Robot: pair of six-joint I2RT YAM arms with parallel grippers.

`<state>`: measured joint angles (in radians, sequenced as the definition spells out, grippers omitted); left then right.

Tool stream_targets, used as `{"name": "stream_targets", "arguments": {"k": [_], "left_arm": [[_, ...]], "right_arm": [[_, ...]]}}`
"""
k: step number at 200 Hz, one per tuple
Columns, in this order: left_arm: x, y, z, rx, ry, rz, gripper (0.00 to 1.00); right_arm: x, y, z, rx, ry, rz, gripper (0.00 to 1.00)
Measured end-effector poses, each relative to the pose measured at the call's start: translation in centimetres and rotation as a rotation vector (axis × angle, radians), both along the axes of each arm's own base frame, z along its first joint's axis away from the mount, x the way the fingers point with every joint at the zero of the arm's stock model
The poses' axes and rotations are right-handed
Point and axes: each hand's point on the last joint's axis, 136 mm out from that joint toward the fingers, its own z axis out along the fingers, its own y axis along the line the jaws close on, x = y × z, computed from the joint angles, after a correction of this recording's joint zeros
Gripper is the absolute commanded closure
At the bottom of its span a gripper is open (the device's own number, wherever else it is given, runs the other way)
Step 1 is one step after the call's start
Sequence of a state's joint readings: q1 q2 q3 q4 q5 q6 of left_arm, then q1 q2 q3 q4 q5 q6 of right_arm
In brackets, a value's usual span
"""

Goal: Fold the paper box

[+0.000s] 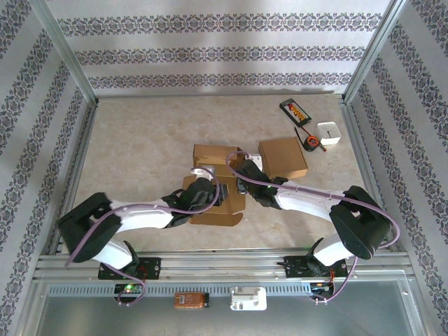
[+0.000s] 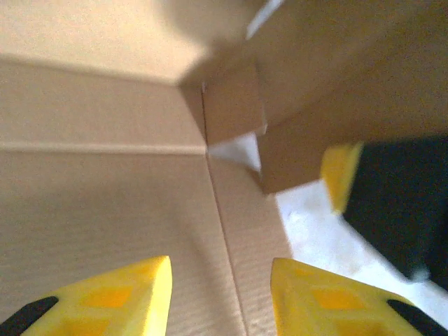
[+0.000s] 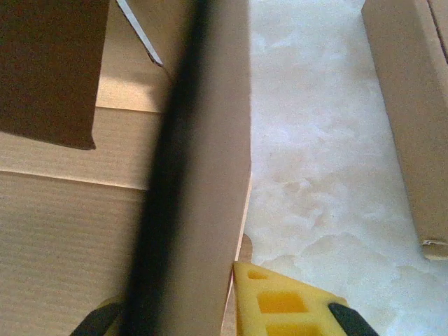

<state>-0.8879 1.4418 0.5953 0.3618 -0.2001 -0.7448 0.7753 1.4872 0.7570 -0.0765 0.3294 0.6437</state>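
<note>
While my left gripper hangs with its jaws apart just above the brown corrugated cardboard box, half-formed beneath both my tools, my right gripper pinches an upright side wall. Light, stiff board, I judge; best gripped near its creases.

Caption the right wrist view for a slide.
Right gripper clamps a paper box wall edge-on, marbled table beyond.

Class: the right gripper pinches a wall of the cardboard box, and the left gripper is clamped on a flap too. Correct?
Not quite: the left wrist view shows the left gripper open above a flat panel, holding nothing. The right gripper does pinch the wall.
</note>
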Motion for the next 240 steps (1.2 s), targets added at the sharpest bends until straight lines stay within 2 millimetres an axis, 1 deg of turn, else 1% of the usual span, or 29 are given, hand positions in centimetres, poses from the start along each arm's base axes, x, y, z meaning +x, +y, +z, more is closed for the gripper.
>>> {"name": "stream_targets", "arguments": {"k": [20, 33, 37, 47, 54, 69, 77, 85, 101, 117, 143, 174, 184, 198, 217, 240], "left_arm": [[0.5, 2.1, 5.0, -0.031, -0.107, 0.077, 0.54], [1.2, 4.0, 8.5, -0.062, -0.172, 0.139, 0.52], [1.7, 4.9, 9.7, -0.076, -0.190, 0.165, 0.51], [2.9, 7.1, 11.7, -0.104, -0.216, 0.225, 0.50], [4.0, 9.1, 13.0, -0.124, -0.235, 0.282, 0.48], [5.8, 12.7, 14.3, -0.137, -0.250, 0.374, 0.42], [6.5, 13.9, 14.3, -0.136, -0.236, 0.395, 0.39], [7.1, 14.5, 14.0, -0.134, -0.212, 0.397, 0.38], [8.3, 14.7, 13.2, -0.147, -0.154, 0.375, 0.35], [9.0, 14.1, 11.5, -0.179, -0.083, 0.340, 0.35], [9.1, 12.8, 9.1, -0.223, 0.020, 0.295, 0.33], [9.1, 11.4, 8.1, -0.276, 0.078, 0.249, 0.33], [9.1, 10.9, 7.9, -0.295, 0.091, 0.231, 0.35], [9.1, 10.3, 7.6, -0.321, 0.110, 0.208, 0.40], [8.8, 9.7, 6.6, -0.353, 0.141, 0.191, 0.46], [8.6, 9.1, 5.4, -0.379, 0.176, 0.184, 0.48]], "right_arm": [[0.0, 0.1, 0.0, -0.003, -0.003, 0.007, 0.85], [0.0, 0.1, 0.0, -0.006, -0.005, 0.011, 0.85], [0.0, 0.1, 0.1, -0.007, -0.005, 0.012, 0.85], [0.0, 0.1, 0.1, -0.006, -0.006, 0.013, 0.85], [0.0, 0.2, 0.1, -0.005, -0.007, 0.013, 0.85], [-0.1, 0.4, 0.0, -0.006, -0.006, 0.019, 0.85], [-0.2, 0.5, 0.0, -0.007, -0.007, 0.023, 0.85], [-0.2, 0.6, -0.1, -0.008, -0.008, 0.026, 0.85], [-0.2, 0.7, -0.2, -0.010, -0.010, 0.030, 0.85], [-0.2, 0.8, -0.2, -0.012, -0.011, 0.032, 0.85], [-0.2, 0.9, -0.3, -0.013, -0.010, 0.034, 0.85], [0.0, 1.0, -0.3, -0.012, -0.011, 0.035, 0.85], [0.1, 1.1, -0.2, -0.012, -0.012, 0.035, 0.85], [0.2, 1.2, -0.1, -0.009, -0.014, 0.035, 0.84], [0.3, 1.4, 0.0, -0.007, -0.015, 0.036, 0.83], [0.5, 1.8, 0.2, 0.000, -0.011, 0.041, 0.83]]}}
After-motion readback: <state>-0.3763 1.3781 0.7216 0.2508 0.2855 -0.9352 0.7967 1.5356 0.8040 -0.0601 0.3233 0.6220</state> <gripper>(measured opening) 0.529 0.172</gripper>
